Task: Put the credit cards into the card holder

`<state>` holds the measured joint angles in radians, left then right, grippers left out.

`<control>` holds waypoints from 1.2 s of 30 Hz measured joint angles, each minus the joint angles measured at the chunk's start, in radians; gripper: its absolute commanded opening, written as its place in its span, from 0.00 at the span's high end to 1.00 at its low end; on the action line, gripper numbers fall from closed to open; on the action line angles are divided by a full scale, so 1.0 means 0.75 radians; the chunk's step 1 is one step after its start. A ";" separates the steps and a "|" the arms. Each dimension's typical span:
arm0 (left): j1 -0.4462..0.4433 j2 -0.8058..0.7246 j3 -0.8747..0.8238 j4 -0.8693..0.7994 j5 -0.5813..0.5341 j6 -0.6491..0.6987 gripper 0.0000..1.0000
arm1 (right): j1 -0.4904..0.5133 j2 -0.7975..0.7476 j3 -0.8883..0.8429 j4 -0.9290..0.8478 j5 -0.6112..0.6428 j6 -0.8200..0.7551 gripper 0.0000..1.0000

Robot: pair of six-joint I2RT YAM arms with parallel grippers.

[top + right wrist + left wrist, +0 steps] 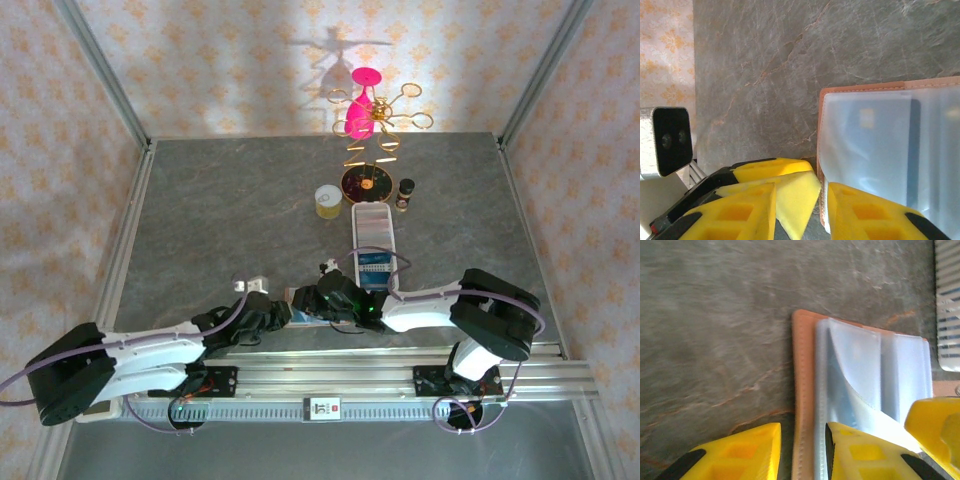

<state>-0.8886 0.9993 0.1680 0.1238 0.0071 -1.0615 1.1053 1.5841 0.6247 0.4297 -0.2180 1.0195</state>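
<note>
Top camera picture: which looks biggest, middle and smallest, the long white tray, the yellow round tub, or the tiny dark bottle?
Largest: long white tray.
Middle: yellow round tub.
Smallest: tiny dark bottle.
They stand near each other, so distance hardly skews it.

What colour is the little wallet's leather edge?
The leather edge of the card holder is tan, pinkish-brown; the left wrist view shows it best.

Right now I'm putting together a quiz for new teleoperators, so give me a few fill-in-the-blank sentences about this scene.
1. The card holder is not folded shut but lies ___ on the table.
2. The left gripper has ___ fingers.
3. The white tray holds a ___ card.

Missing words: open; yellow; blue.
</note>
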 measured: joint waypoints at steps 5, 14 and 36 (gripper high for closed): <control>0.005 -0.180 -0.024 -0.204 -0.095 -0.053 0.64 | 0.000 0.015 0.000 0.079 -0.041 0.008 0.69; 0.037 -0.378 -0.056 -0.355 -0.136 -0.065 0.64 | -0.005 -0.037 0.025 0.069 -0.054 -0.083 0.69; 0.046 -0.022 0.155 -0.278 0.005 0.137 0.60 | -0.471 -0.671 0.155 -0.757 0.192 -2.320 0.17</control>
<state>-0.8543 0.9825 0.2840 -0.0845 0.0109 -0.9585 0.7521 1.0805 0.7406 -0.1383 -0.0742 -0.7208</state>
